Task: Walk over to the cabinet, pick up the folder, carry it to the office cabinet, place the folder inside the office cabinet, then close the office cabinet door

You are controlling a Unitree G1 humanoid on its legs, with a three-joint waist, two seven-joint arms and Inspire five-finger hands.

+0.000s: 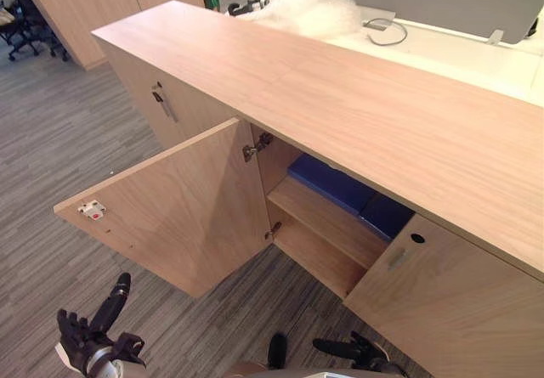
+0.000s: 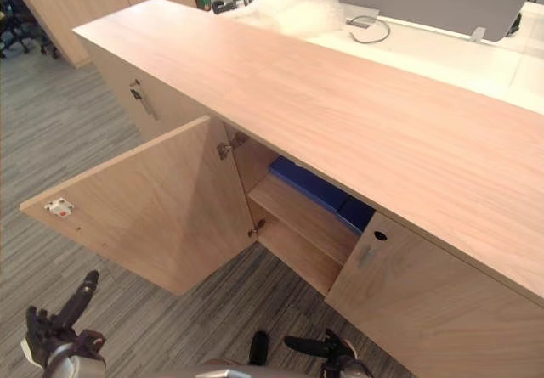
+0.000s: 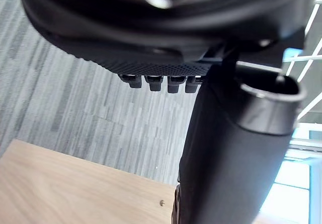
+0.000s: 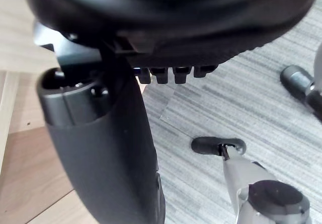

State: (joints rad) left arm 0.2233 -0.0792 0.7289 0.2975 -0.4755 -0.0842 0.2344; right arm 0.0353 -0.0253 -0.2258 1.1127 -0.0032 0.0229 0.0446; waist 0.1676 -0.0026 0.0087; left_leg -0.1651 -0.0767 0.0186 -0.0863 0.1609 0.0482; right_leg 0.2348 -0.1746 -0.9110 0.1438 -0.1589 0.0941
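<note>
A blue folder (image 1: 338, 186) lies flat on the upper shelf inside the wooden office cabinet (image 1: 340, 98). The cabinet's left door (image 1: 187, 208) stands wide open toward me, and its right door (image 1: 446, 306) is shut. My left hand (image 1: 92, 337) hangs low in front of the open door, fingers straight and holding nothing. Below the shelf opening, my right hand (image 1: 355, 350) is also low, open and empty. In the left wrist view the thumb (image 3: 231, 153) points at the door's wooden face (image 3: 60, 183).
Another closed door with a metal handle (image 1: 164, 102) sits left of the open one. Behind the cabinet is a white desk (image 1: 476, 55) with bubble wrap (image 1: 306, 4) and a cable. More wooden cabinets (image 1: 93, 4) stand far left. Grey carpet (image 1: 51, 140) lies around.
</note>
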